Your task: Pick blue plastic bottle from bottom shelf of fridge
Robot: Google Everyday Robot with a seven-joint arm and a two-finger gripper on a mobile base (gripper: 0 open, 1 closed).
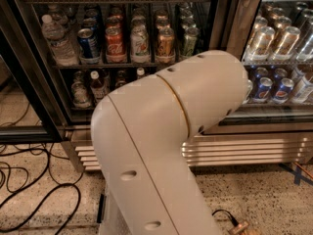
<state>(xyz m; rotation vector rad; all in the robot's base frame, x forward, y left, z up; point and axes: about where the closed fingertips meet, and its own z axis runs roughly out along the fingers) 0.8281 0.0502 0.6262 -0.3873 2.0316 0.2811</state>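
The fridge (30, 62) stands ahead with its black frame. Its bottom shelf (84, 107) holds small white-capped bottles (98, 84) at the left. My beige arm (166, 131) fills the middle of the view and hides the rest of that shelf. I cannot make out a blue plastic bottle; it is hidden or out of view. My gripper is out of view, beyond the arm.
The shelf above holds upright cans (115, 44) and a clear water bottle (58, 42). A ribbed steel grille (249, 148) runs along the base. A second cooler with cans (276, 40) is at the right. Black cables (29, 185) lie on the speckled floor at the left.
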